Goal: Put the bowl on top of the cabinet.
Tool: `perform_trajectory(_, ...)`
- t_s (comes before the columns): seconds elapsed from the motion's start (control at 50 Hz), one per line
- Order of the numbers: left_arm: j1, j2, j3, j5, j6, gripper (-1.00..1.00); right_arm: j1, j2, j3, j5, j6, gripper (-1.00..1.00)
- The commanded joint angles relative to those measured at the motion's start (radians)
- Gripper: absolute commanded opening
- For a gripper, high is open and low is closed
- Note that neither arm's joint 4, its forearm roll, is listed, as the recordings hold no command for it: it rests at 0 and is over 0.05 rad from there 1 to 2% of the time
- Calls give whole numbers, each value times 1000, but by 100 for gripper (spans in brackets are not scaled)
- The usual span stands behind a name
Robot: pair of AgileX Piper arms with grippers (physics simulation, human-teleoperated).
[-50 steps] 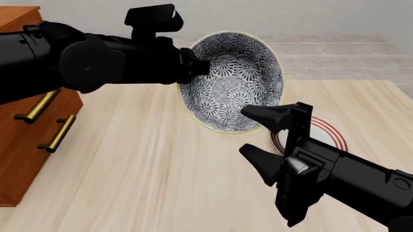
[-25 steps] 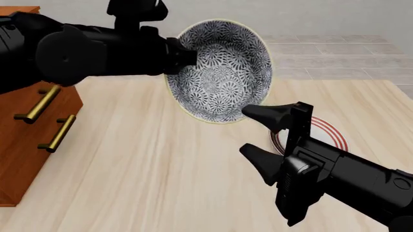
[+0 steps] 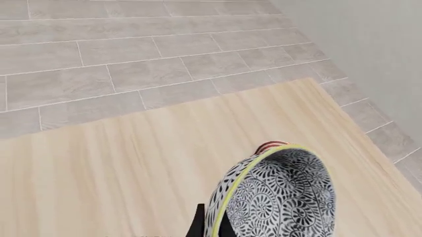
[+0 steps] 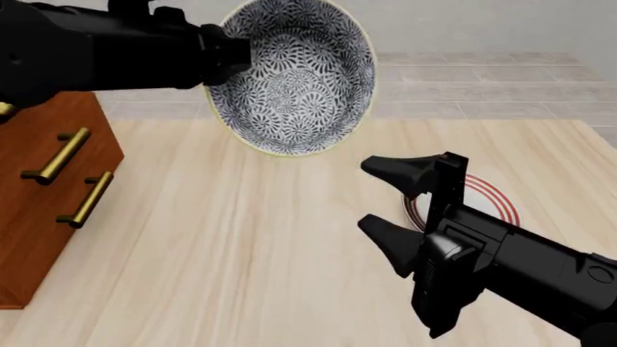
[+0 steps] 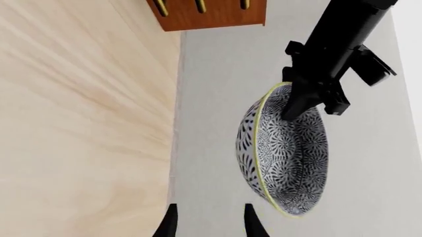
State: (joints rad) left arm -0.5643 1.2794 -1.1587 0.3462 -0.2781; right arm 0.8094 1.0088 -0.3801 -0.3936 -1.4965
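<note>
The blue-and-white patterned bowl [image 4: 294,76] hangs tipped on its side high above the table, its inside facing the front camera. My left gripper [image 4: 231,54] is shut on the bowl's left rim; in the left wrist view the bowl [image 3: 280,197] fills the low edge with a dark finger [image 3: 196,228] against its outside. The reddish-brown cabinet [image 4: 43,188] with brass handles stands at the left, its top behind my left arm. My right gripper [image 4: 386,199] stands open and holds nothing, low over the table to the bowl's right. In the right wrist view the bowl [image 5: 287,153] and cabinet [image 5: 218,12] show.
A flat white plate with red rings [image 4: 492,199] lies on the table at the right, partly hidden behind my right arm. Grey tiled floor [image 3: 132,59] lies beyond the table's far edge.
My left arm has carried the bowl upward and to the left, toward the cabinet. The right arm has stayed where it was.
</note>
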Motion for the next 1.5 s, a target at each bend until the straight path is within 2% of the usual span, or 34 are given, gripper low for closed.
perform_trajectory(0.02,35,-49,-11,31,-21,-100,-6,-5,9,-1,10,100)
perform_trajectory(0.34,75,-142,38,32,-39,-100,-6,-5,9,-1,10,100)
perform_trajectory(0.8,137,-278,154,14,-19,-100,-6,-5,9,-1,10,100)
perform_trajectory(1.16,181,-372,210,24,-58,-100,-6,-5,9,-1,10,100)
perform_trajectory(1.38,206,-405,307,-34,-78,-100,-6,-5,9,-1,10,100)
perform_trajectory(1.5,216,-417,324,-39,-106,-100,-6,-5,9,-1,10,100)
